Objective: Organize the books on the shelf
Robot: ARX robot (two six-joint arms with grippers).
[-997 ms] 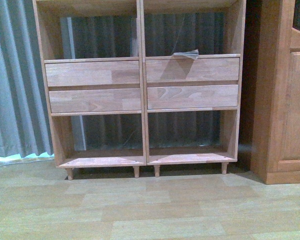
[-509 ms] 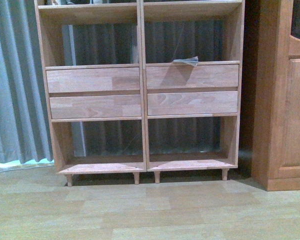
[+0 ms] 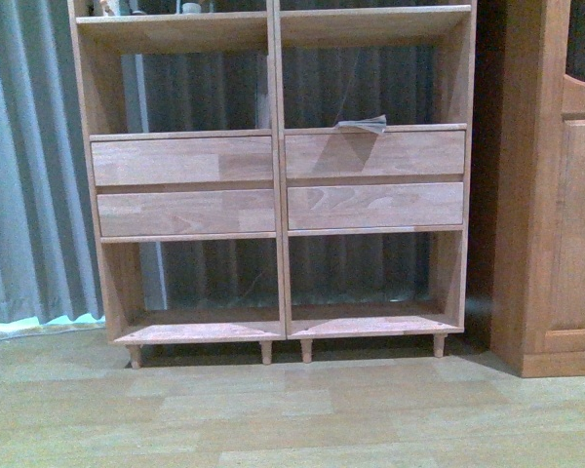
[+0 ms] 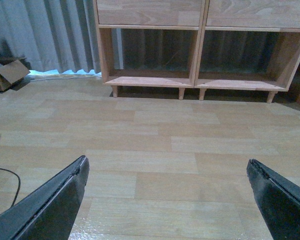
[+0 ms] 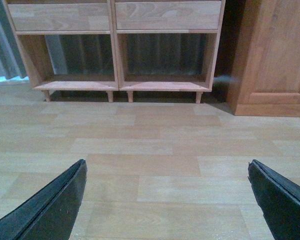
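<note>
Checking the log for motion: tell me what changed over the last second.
Only the front view shifted: the shelf sits lower in the picture, so its upper board and small things on it now show. The flat grey thing above the right drawers kept its place on the shelf. No grasp or release shows; left gripper and right gripper are open, empty.

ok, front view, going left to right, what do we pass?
Grey curtain → light wooden shelf → darker wooden cabinet.
</note>
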